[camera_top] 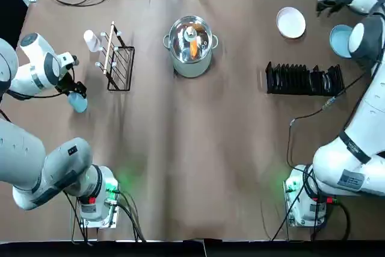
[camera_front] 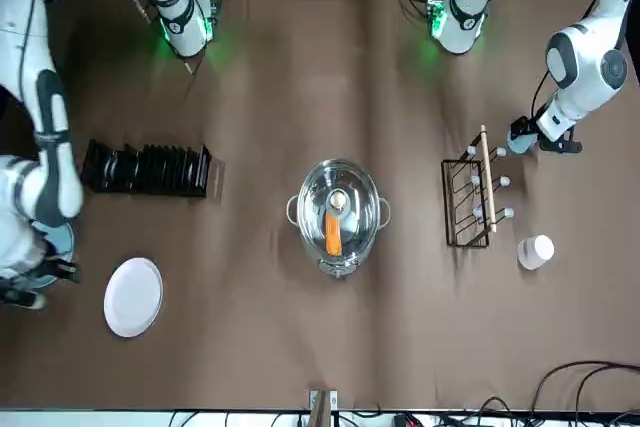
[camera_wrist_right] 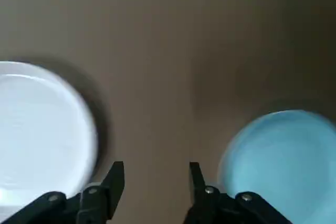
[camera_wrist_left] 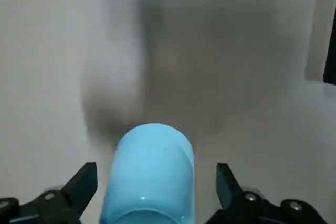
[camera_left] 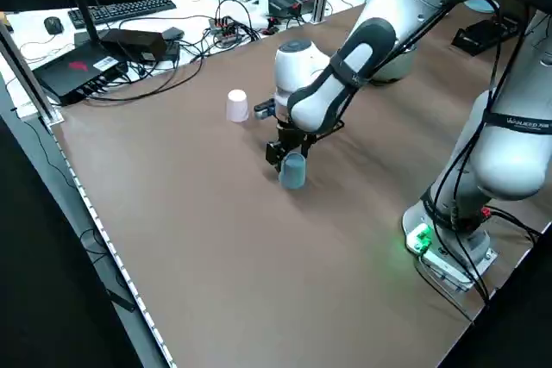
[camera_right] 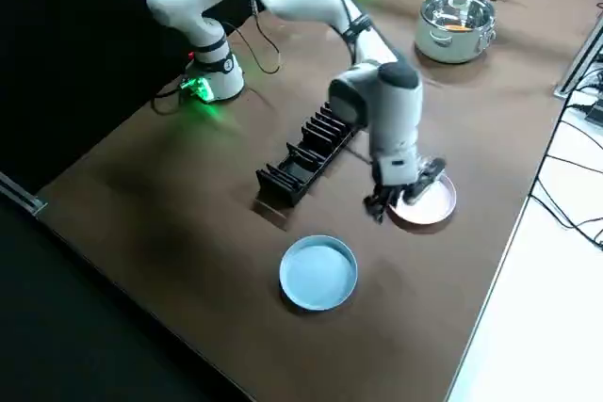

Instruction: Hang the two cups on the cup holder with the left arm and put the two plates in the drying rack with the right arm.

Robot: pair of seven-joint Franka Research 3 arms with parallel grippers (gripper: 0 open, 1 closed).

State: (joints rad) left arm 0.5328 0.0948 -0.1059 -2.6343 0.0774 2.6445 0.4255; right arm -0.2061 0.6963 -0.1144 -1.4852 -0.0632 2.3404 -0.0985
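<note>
L gripper [camera_wrist_left: 152, 192]: fingers spread wide, one each side of the light blue cup [camera_wrist_left: 149, 174], not touching it; cup stands rim-down on the desk [camera_top: 198, 148], robot-side of the cup holder [camera_top: 117, 61].
R gripper [camera_wrist_right: 152, 182]: fingers apart, grasping nothing; hangs over bare desk between white plate [camera_wrist_right: 44, 137] and light blue plate [camera_wrist_right: 281, 158], on far side of the drying rack [camera_top: 304, 79].
Whitish cup [camera_top: 91, 41]: just beside the cup holder, on its outer side; pegs bare.
Plates: both flat on desk, rack slots hold neither.
Steel pot [camera_top: 191, 46]: mid-desk, between cup holder and rack; clear of both arms.
L step, my read: drop a bit more, centre cup between fingers, clench mid-wall gently (thin plastic, may squash or slip), lift straight up before swinging to a peg.
R step, my read: pick one plate, shift over its rim; flat plate needs an edge grip.
Writing: small label on R arm's base link, unreadable; no brands legible.
</note>
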